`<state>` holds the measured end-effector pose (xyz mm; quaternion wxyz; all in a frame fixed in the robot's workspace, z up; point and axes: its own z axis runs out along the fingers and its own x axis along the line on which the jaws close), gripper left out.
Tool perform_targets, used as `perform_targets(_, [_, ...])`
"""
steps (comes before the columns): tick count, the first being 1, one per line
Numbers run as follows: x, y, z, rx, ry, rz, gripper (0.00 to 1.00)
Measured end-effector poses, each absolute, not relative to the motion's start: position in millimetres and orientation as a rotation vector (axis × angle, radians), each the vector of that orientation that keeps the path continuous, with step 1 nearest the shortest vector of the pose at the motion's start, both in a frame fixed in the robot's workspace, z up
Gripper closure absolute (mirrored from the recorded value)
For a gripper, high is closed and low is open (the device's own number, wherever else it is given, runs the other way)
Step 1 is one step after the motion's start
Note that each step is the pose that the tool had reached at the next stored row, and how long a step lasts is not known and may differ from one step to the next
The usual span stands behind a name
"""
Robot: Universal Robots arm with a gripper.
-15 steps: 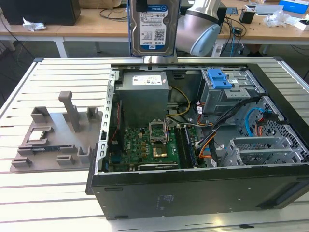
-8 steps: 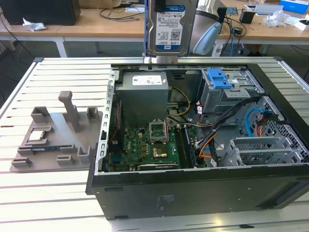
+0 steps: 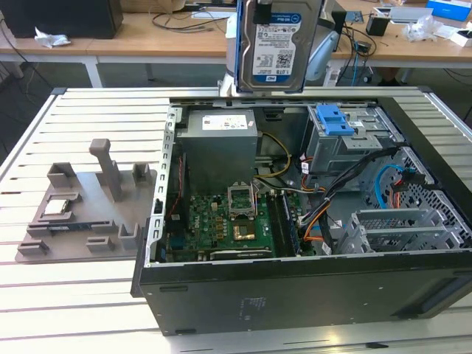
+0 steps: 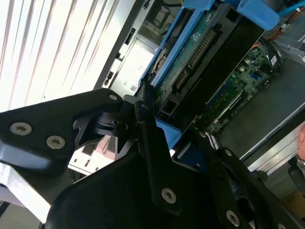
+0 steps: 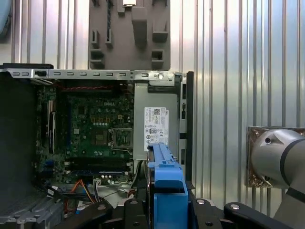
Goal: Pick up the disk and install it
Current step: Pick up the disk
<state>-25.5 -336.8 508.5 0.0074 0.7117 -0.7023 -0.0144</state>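
Observation:
The disk [image 3: 276, 44] hangs upright in the air above the far edge of the open computer case [image 3: 295, 287], its white-and-blue label facing the exterior camera. Blue carrier rails run along its edges. In the second wrist view my gripper [image 4: 167, 129] is shut on the disk [image 4: 200, 52], with black fingers [image 4: 145, 119] pressed against the blue rail and the drive's green circuit board showing. The first wrist view looks down past the gripper [image 5: 167, 210] and the disk's blue rail [image 5: 164, 176] into the case.
Inside the case are a grey drive cage with a blue latch [image 3: 335, 122], a grey power-supply box [image 3: 221, 144], the green motherboard [image 3: 228, 221] and loose cables [image 3: 324, 214]. A grey fixture plate [image 3: 88, 206] lies on the slatted table at the exterior view's left.

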Motion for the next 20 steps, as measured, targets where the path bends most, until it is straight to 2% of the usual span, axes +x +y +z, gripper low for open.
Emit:
perform_targets(8, [-25,-372,509,2.225,-2.196,-0.045,0.63])
perform_targets(20, [-24,-402,508,2.225,-2.196,-0.045,0.63])
